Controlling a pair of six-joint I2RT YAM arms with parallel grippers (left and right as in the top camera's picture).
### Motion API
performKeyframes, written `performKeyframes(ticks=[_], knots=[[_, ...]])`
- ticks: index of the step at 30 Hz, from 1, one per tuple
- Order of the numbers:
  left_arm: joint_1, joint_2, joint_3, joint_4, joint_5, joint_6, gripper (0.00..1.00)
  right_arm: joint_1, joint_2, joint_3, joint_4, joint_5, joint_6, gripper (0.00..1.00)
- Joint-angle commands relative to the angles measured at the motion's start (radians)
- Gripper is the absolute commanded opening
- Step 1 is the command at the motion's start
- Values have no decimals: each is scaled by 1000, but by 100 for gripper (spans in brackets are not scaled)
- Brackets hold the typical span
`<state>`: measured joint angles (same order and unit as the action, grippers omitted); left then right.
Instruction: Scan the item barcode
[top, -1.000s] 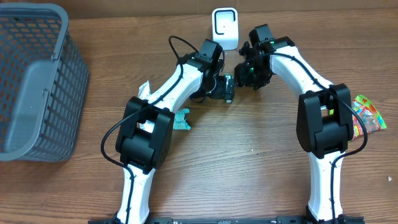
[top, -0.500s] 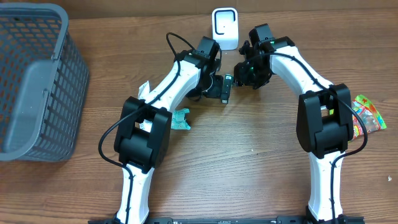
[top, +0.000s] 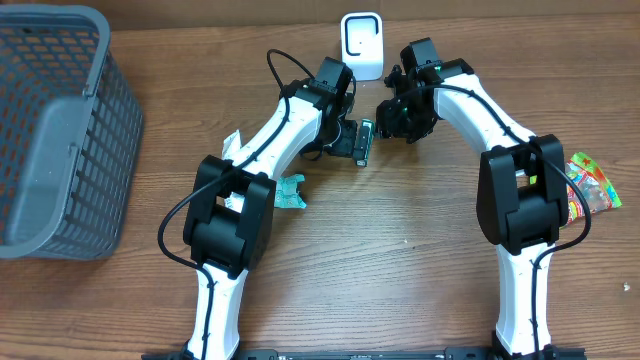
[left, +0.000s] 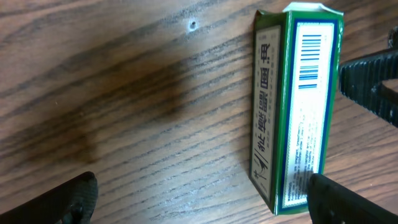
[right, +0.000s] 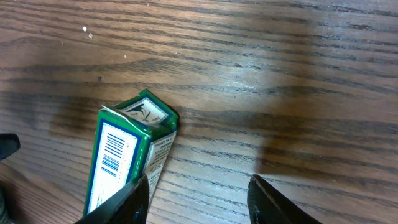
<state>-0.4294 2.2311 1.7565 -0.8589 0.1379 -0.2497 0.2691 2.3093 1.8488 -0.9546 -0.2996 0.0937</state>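
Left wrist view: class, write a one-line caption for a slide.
Green box lying on the wood table, its barcode facing the camera.

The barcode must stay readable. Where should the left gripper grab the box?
Likely across the box's two long sides, at the end away from the barcode, coming from above: it lies flat, barcode up, between the open left gripper's fingers.
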Motion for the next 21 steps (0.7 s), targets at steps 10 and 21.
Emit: performKeyframes(ticks=[10, 21], knots=[[81, -32, -84, 24, 13, -13, 100, 5, 8, -4, -12, -9, 3, 52], [169, -27, -156, 56, 145, -24, 100, 5, 8, -4, -11, -30, 7, 52]])
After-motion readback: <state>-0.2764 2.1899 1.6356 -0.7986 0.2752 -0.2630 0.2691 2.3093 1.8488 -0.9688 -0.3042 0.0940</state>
